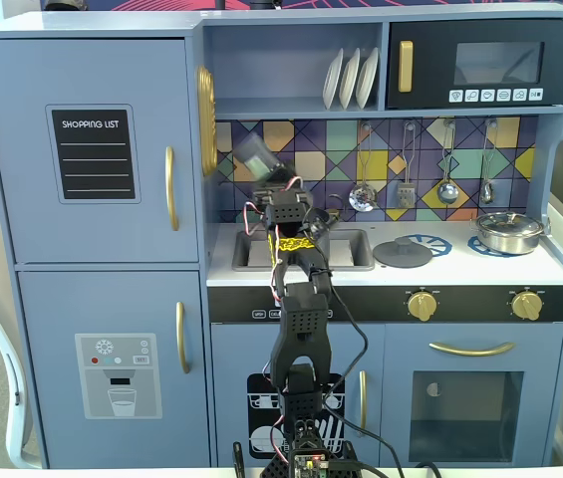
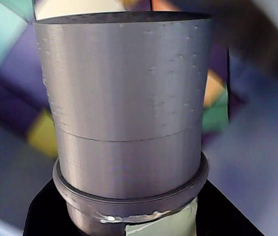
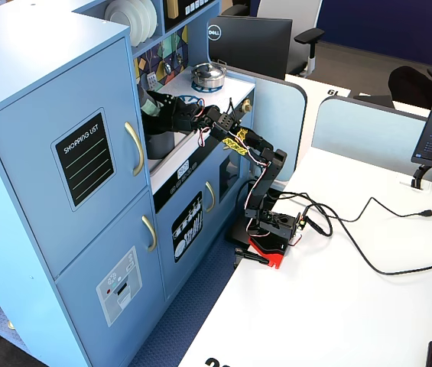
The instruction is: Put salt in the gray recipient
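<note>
1. You're gripping the salt shaker [image 2: 129, 123]: in the wrist view its wider cap is filling the frame, with the pale green label peeking out at the bottom edge. The gripper [image 1: 261, 171] is pinching it around the body; the fingers themselves are mostly hidden behind it.

2. In a fixed view the shaker [image 1: 258, 159] is sitting tilted, cap leaning up and left, raised above the sink [image 1: 346, 249] area and in front of the tiled backsplash [image 1: 480, 159].

3. In the side fixed view the gripper [image 3: 154, 107] is reaching in over the counter, holding the shaker [image 3: 149, 104] above a dark gray pot [image 3: 160, 143]. That's the gray recipient, as far as I can tell. It's standing at the counter's near end, partly hidden by the fridge cabinet [image 3: 47, 153].

4. Progress, my read: the pick is done and the shaker looks to be over the pot, or close to it. Tipping or shaking isn't clearly finished, and no salt is visible.

5. Elsewhere the flat gray lid [image 1: 402, 253] is lying on the stovetop, and the steel pan [image 1: 508, 232] is sitting on the right burner. Both well apart from the gripper.
</note>
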Tool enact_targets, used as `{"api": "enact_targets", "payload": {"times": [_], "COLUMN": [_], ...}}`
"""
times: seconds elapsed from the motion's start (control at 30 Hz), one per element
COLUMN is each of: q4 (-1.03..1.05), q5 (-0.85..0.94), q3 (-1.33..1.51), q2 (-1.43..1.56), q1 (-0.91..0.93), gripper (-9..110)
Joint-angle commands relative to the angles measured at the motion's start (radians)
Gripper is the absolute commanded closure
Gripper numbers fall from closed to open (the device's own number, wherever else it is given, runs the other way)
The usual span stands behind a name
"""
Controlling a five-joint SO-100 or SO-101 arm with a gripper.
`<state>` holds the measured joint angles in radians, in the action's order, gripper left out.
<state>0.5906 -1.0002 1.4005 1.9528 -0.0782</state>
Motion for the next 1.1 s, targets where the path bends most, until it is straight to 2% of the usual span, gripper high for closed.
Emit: {"api": "enact_targets", "payload": {"times": [0.0,0.13,0.37,0.53,0.63,0.9,1.07], "q4": [-0.031,-0.032,-0.057,-0.054,-0.072,-0.071,-0.064], "q5": [-0.023,-0.029,-0.025,-0.012,-0.012,0.017,0.008], "q3": [-0.213,-0.262,0.009,0.094,0.06,-0.264,-0.198], "q2": [-0.043,-0.078,0.063,0.11,0.084,-0.084,-0.061], "q1": [-0.025,-0.012,0.067,0.08,0.054,-0.037,-0.015], "gripper": [101,101,101,101,101,101,101]}}
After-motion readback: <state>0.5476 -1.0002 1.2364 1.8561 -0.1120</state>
